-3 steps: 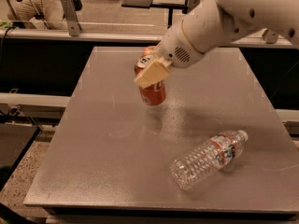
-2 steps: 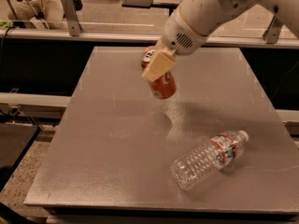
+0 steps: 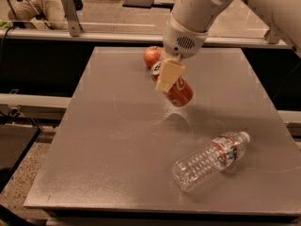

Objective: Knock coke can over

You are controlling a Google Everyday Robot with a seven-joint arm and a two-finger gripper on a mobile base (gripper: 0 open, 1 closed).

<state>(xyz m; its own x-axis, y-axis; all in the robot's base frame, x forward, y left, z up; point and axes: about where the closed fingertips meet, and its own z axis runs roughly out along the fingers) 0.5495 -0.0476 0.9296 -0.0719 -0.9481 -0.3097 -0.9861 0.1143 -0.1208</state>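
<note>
The coke can (image 3: 178, 92) is a red-orange can with white lettering, at the middle of the grey table (image 3: 117, 140). It leans far over, with its silver top towards the upper left and its base towards the lower right. My gripper (image 3: 168, 78) comes down from the white arm above and sits against the can's upper part, covering some of it. The can's dark reflection lies on the table just below it.
A red apple (image 3: 151, 55) sits just behind the can near the table's far edge. A clear plastic water bottle (image 3: 210, 160) lies on its side at the front right. A metal rail runs behind the table.
The can has gone from leaning slightly to leaning steeply to the left. My gripper has moved right with it, and the apple behind now shows.
</note>
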